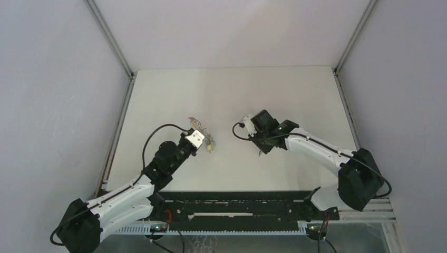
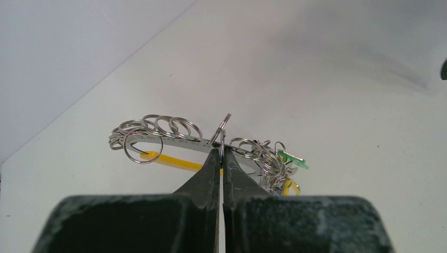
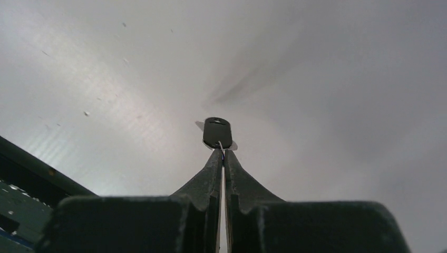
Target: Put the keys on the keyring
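left tool (image 2: 222, 152) clamped on keyring (image 2: 158, 138) at one of its small split rings | right tool (image 3: 222, 153) clamped on key (image 3: 217, 132), black head beyond tips

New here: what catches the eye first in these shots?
The left gripper, at centre-left of the table, is shut on a silvery metal keyring strung with small split rings, a yellow band and a green tag. To its right, apart from it, the right gripper pinches a small black-headed key, head poking out past the fingertips.
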Controlling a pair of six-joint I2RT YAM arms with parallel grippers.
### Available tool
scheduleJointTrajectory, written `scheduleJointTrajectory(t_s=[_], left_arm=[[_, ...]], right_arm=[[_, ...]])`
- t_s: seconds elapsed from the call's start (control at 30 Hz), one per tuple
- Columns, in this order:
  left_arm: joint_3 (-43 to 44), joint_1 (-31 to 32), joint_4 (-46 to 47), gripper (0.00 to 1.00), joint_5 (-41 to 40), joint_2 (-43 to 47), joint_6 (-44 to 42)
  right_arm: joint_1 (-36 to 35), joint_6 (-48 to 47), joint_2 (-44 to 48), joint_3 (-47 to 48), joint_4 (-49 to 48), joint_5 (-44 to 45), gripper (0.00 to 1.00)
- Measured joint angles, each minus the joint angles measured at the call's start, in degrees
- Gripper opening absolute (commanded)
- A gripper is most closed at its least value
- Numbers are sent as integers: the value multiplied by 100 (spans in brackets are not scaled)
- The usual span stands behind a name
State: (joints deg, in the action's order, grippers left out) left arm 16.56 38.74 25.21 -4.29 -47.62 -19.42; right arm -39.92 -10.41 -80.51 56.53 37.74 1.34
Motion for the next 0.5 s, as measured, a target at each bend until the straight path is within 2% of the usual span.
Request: scheduleJointTrajectory(t_s=[0.2,0.5], left_arm=[[0,0,0,0,-2,7,0],[0,-4,2,0,-42,46,-4]], right_arm=[[-24,9,-575,260,680,538,0],[-197,-227,-1668,887,442,592,0]])
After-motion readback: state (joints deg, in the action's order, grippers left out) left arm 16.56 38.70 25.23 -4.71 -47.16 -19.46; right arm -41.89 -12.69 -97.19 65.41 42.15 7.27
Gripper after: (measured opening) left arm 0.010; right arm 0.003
